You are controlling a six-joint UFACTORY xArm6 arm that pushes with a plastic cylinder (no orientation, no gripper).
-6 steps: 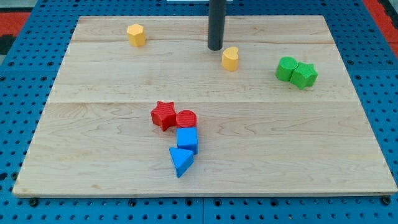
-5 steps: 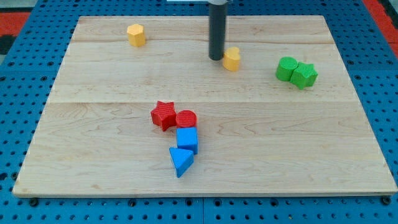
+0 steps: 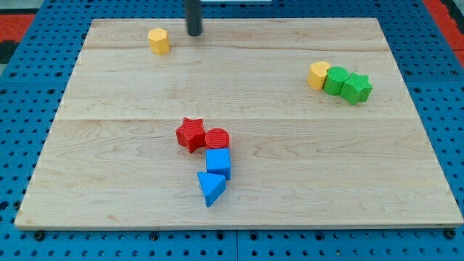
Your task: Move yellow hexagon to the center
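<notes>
The yellow hexagon point(image 3: 159, 40) sits near the wooden board's top edge, left of the middle. My tip point(image 3: 194, 34) rests on the board just to the right of it, with a small gap between them. A second yellow block point(image 3: 318, 75), rounded in shape, lies at the view's right and touches the left side of a green block point(image 3: 335, 80).
A second green block point(image 3: 356, 88) adjoins the first on its right. A red star point(image 3: 191, 134) and a red cylinder point(image 3: 217, 139) sit near the board's point(image 3: 109, 167) middle. A blue cube point(image 3: 218, 163) and a blue triangle point(image 3: 210, 188) lie just below them.
The rounded yellow block has slid right, up against the green blocks. My tip has moved from beside that block to the view's upper left, next to the yellow hexagon.
</notes>
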